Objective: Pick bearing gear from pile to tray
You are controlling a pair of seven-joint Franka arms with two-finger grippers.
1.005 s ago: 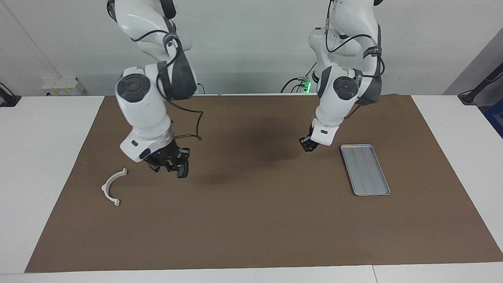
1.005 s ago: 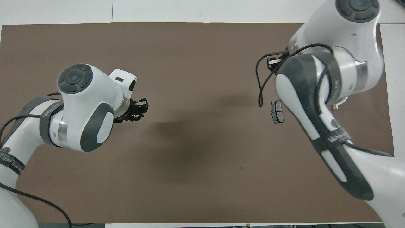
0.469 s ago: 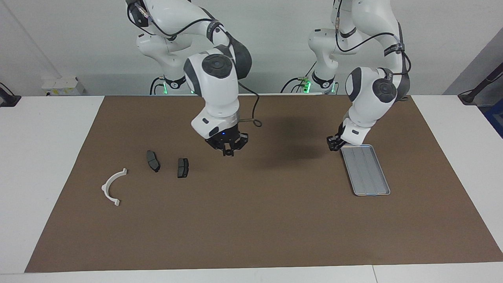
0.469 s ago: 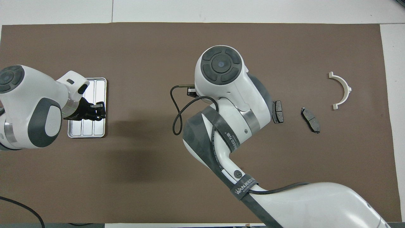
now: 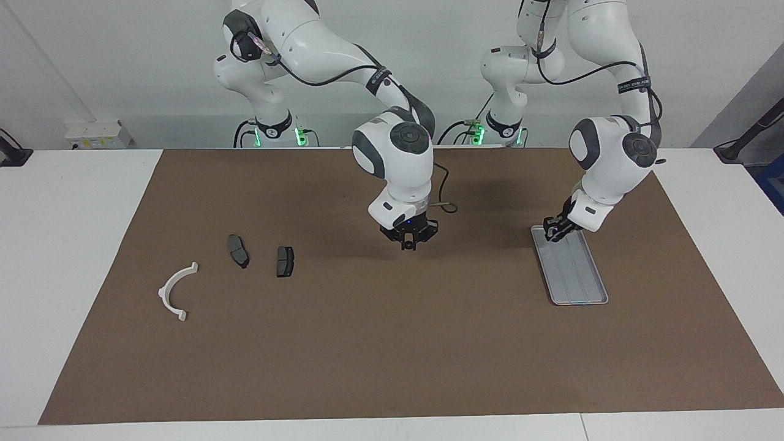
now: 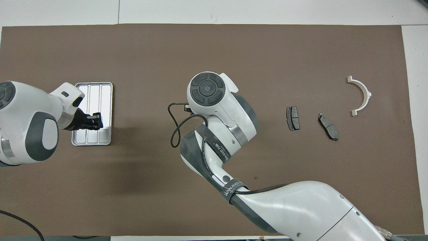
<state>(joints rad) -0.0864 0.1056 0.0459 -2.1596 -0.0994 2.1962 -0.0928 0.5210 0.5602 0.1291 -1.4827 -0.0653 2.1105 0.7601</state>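
Silver-grey tray (image 5: pixel 579 282) under left gripper (image 5: pixel 556 231)

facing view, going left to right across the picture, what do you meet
white half-ring bracket → first brake pad → second brake pad → right gripper over the bare mat → left gripper over the tray's end → tray

Matt brown mat (image 5: pixel 392 343), shiny grooved metal tray (image 5: pixel 576 275), white plastic bracket (image 5: pixel 174 293).
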